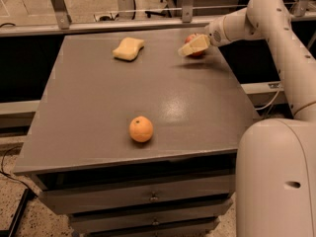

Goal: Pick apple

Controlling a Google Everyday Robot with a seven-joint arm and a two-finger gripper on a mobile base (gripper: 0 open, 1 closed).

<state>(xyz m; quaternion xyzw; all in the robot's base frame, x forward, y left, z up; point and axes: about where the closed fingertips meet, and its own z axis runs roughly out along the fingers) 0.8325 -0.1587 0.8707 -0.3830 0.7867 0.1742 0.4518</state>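
The red apple [194, 38] sits on the grey table [98, 112] near its far right corner. My gripper [190, 47] reaches in from the right on the white arm [276, 23] and is right at the apple, in front of it. It covers the apple's lower front. Only the apple's red top and a sliver below show. The apple still seems to rest on the tabletop.
A pale yellow sponge [128, 48] lies at the far middle of the table. An orange fruit [141, 129] sits near the front edge. The robot's white body [276, 181] fills the lower right. Drawers [153, 197] are below the tabletop, and a rail [123, 26] runs behind it.
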